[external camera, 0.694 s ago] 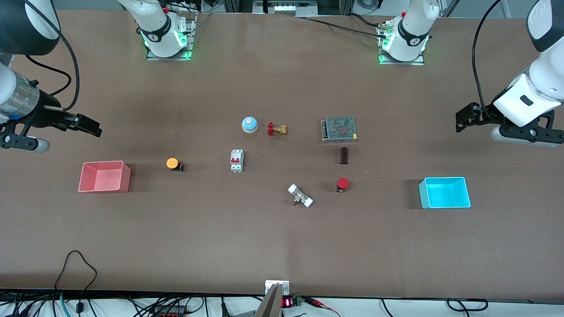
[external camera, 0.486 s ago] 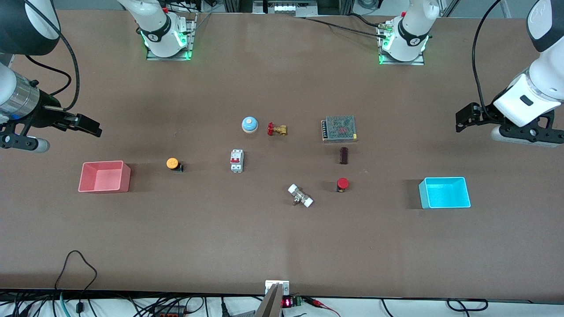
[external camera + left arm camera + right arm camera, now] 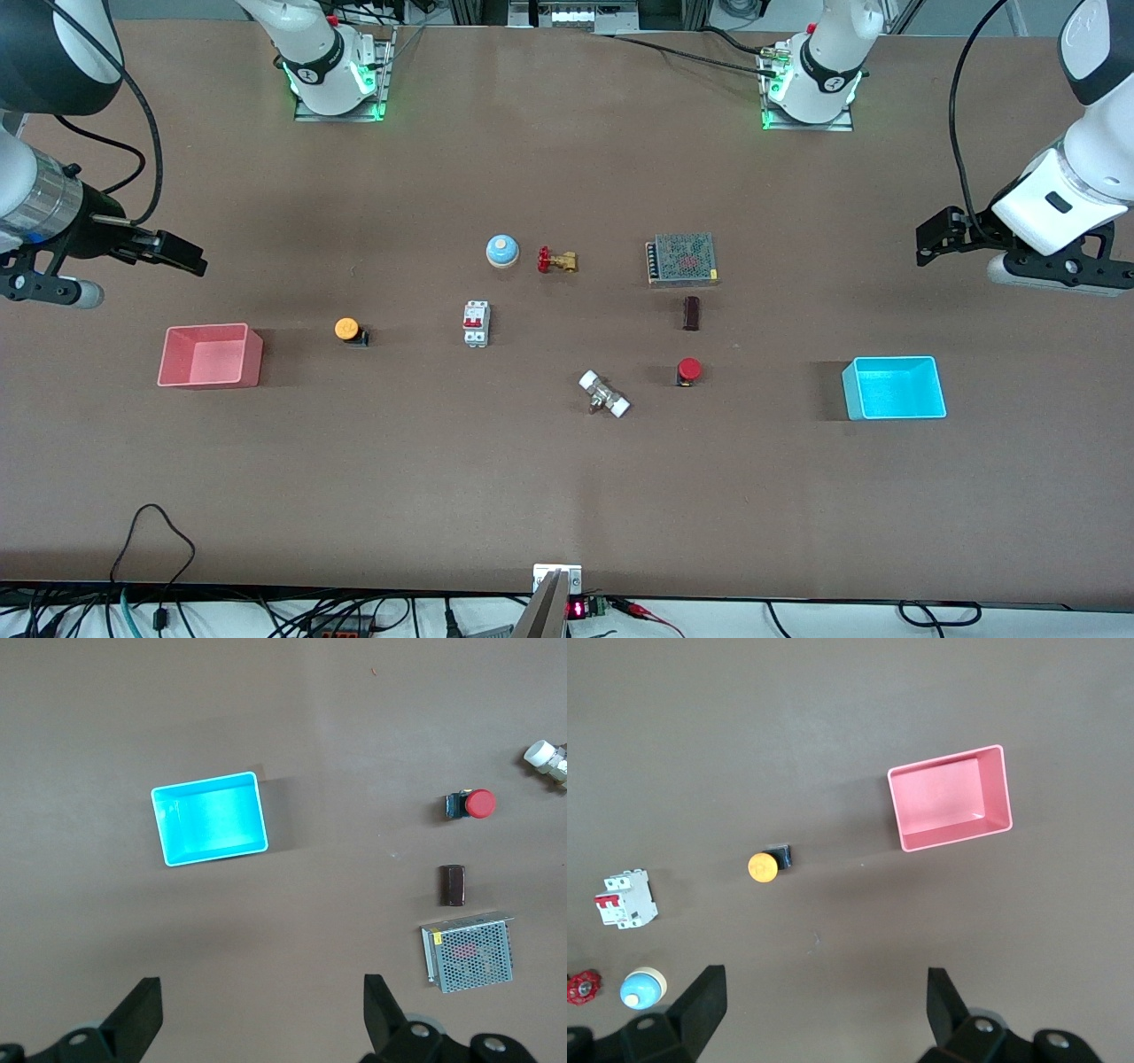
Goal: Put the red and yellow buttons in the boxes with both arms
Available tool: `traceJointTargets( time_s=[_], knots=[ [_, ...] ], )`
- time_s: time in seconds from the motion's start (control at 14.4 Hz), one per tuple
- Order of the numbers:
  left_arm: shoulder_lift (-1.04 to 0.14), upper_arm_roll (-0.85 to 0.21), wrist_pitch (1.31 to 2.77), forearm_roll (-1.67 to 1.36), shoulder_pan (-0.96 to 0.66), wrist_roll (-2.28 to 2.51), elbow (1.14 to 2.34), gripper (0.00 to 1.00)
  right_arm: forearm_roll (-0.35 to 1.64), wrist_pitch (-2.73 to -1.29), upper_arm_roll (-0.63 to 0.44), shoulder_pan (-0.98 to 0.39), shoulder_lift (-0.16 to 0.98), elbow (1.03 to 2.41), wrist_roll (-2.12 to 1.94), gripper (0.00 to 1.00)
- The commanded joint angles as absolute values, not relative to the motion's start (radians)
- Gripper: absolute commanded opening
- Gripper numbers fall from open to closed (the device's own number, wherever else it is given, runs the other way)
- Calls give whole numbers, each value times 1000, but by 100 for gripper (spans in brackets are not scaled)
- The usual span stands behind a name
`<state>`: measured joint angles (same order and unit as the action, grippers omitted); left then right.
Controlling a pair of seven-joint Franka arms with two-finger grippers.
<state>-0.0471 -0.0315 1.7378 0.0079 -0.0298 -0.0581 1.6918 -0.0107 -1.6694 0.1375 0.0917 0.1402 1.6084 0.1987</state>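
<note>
The orange-yellow button (image 3: 346, 329) stands on the table between the pink-red box (image 3: 211, 355) and a circuit breaker. The red button (image 3: 689, 369) stands between a white-capped fitting and the cyan box (image 3: 895, 387). My right gripper (image 3: 188, 258) is open and empty, up over bare table near the pink-red box. Its wrist view shows the button (image 3: 763, 866), the box (image 3: 950, 798) and the gripper (image 3: 824, 983). My left gripper (image 3: 928, 244) is open and empty, up over bare table near the cyan box. Its wrist view shows the red button (image 3: 479, 804), the box (image 3: 211, 818) and the gripper (image 3: 262, 988).
In the table's middle are a blue dome bell (image 3: 501, 251), a brass valve with a red handle (image 3: 556, 260), a circuit breaker (image 3: 476, 323), a mesh-covered power supply (image 3: 681, 259), a small dark block (image 3: 692, 313) and a white-capped fitting (image 3: 604, 393).
My right arm has shifted very slightly. Everything else is unchanged.
</note>
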Motion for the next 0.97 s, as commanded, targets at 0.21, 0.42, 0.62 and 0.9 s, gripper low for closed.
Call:
traceJointTargets(
  time_s=[0.21, 0.42, 0.62, 0.9],
  knots=[
    [-194, -57, 1729, -33, -115, -37, 1674, 100, -9, -1791, 150, 66, 163, 1707, 135, 100],
    [-346, -57, 1863, -98, -185, 101, 1606, 100, -6, -1972, 153, 61, 170, 1840, 137, 100],
    [-532, -54, 1902, -100, -268, 193, 1439, 100, -38, -2039, 152, 28, 205, 1897, 147, 100],
    [-678, -45, 2027, -59, -349, 320, 1364, 100, -78, -2126, 153, -34, 276, 1908, 270, 100]
  ],
)
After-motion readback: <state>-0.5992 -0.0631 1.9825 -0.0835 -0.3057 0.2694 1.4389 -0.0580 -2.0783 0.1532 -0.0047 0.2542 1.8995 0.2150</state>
